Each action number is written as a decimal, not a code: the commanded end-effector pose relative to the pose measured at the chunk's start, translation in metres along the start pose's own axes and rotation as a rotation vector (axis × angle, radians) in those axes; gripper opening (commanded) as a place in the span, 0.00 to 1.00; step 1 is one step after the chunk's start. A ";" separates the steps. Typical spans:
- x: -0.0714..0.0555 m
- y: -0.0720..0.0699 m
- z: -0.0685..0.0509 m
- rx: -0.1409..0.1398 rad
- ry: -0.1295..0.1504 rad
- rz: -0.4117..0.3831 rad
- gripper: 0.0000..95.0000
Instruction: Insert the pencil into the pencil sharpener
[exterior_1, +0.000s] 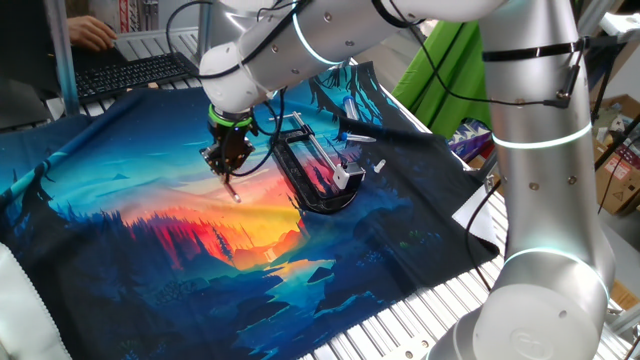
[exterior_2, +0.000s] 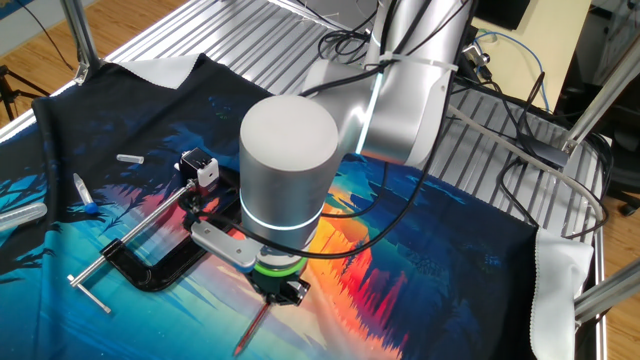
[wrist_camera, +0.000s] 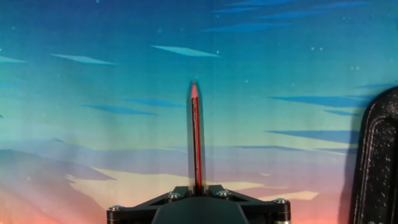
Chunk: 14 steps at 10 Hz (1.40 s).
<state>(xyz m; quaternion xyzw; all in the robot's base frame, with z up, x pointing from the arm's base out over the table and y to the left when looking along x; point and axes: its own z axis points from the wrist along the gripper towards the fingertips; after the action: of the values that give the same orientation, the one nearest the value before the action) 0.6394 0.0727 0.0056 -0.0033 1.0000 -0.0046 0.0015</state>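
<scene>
Pencil (wrist_camera: 196, 140) base hidden between hand (wrist_camera: 196, 190) fingers

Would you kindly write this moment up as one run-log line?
stage: grasp | gripper: shut on pencil, pointing down at cloth | sharpener: in clamp, apart from pencil | insertion: not yet done

Gripper (exterior_1: 231, 180) pointed straight down over the printed cloth (exterior_1: 130, 230), jaws closed on the pencil (exterior_1: 233, 189). A long length of pencil showed below the jaws, its pale tip at or just above the cloth; contact could not be judged. Black C-clamp (exterior_1: 318, 178) lay flat on the cloth, right of the jaws and apart from them. Pencil sharpener (exterior_1: 346, 176), a small pale block, sat at the clamp's far side, farther right. Keyboard (exterior_1: 135, 72) lay well behind the jaws.
</scene>
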 end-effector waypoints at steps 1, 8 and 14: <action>0.001 -0.001 -0.005 -0.011 0.004 0.021 0.00; 0.012 -0.013 -0.039 0.004 0.029 0.142 0.00; 0.020 -0.021 -0.055 0.004 0.069 0.354 0.00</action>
<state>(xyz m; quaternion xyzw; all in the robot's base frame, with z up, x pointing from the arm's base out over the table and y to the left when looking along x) 0.6203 0.0526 0.0589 0.1567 0.9872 -0.0058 -0.0274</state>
